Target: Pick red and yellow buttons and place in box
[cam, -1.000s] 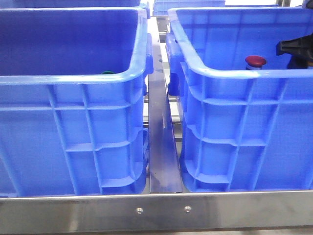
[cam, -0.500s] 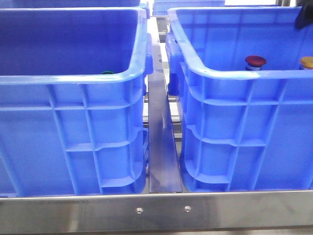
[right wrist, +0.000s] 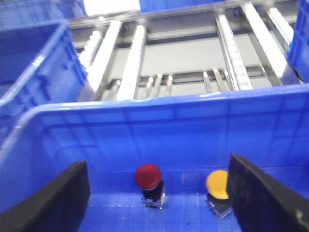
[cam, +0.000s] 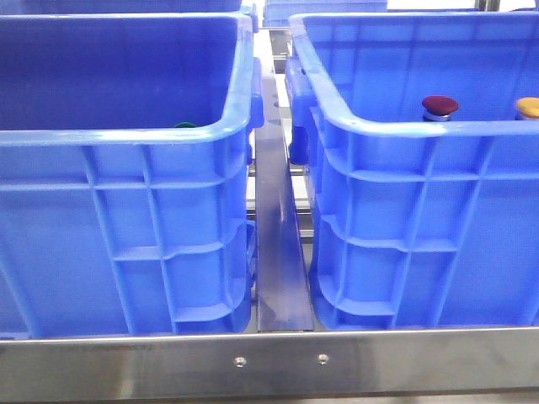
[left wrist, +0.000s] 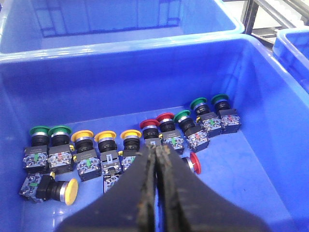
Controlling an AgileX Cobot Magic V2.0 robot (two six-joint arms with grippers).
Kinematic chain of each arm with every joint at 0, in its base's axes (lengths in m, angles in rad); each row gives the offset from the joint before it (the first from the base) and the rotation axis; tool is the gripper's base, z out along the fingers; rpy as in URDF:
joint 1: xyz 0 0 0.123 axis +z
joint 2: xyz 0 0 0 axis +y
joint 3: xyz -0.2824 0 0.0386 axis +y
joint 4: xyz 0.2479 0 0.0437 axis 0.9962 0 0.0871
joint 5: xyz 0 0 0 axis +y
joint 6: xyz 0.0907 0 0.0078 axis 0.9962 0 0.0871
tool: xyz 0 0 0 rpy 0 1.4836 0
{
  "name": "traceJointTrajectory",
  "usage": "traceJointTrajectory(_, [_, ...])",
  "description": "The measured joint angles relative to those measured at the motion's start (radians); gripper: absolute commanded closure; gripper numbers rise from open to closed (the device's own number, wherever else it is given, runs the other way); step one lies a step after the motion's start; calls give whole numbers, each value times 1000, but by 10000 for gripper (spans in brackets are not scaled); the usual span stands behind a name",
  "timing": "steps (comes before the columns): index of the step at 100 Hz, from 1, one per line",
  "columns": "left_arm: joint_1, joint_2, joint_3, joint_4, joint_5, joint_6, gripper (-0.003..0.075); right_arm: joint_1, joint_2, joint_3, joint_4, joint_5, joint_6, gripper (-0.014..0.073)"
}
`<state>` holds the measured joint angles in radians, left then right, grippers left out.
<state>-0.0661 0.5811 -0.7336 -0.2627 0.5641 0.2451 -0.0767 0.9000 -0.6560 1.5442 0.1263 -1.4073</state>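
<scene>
Gaping wide at the right pincer, released and holding nothing, high over the box. Below it, upright on the box floor near the wall: red button and yellow button, just beside each other but apart. Looks like both delivered, so little left to spoil here except by a careless drop: coming straight down with fingers this far apart could clip either cap and tip it over, or drag one against the wall.

Clenched tight on nothing at the left pincer, poised over the other crate. Beneath it, a packed row of buttons, bodies touching: yellow caps on one side, red in the middle, green buttons right next to the red. Greater hazard here if more picks follow. Descending clamped would strike the row and topple several. Opening late would wedge a finger between neighbours. Closing slightly off would catch a green cap along with a red, or instead of it. Also two lying on their sides, likely to roll away from a squeeze on the rounded cap.
</scene>
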Motion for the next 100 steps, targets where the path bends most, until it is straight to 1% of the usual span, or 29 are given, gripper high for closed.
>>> traceJointTrajectory(9, [0, 0, 0, 0, 0, 0, 741, 0, -85, 42, 0, 6, 0, 99])
traceJointTrajectory(16, [0, 0, 0, 0, 0, 0, 741, 0, -146, 71, -2, 7, 0, 165])
traceJointTrajectory(36, [0, 0, 0, 0, 0, 0, 741, 0, -289, 125, -2, 11, 0, 414])
traceJointTrajectory(51, [0, 0, 0, 0, 0, 0, 741, 0, -328, 127, -2, 15, 0, 617])
traceJointTrajectory(56, [0, 0, 0, 0, 0, 0, 741, 0, -330, 127, -2, 15, 0, 668])
traceJointTrajectory(60, [0, 0, 0, 0, 0, 0, 741, 0, -330, 127, -2, 15, 0, 657])
traceJointTrajectory(100, [0, 0, 0, 0, 0, 0, 741, 0, -330, 127, -2, 27, 0, 662])
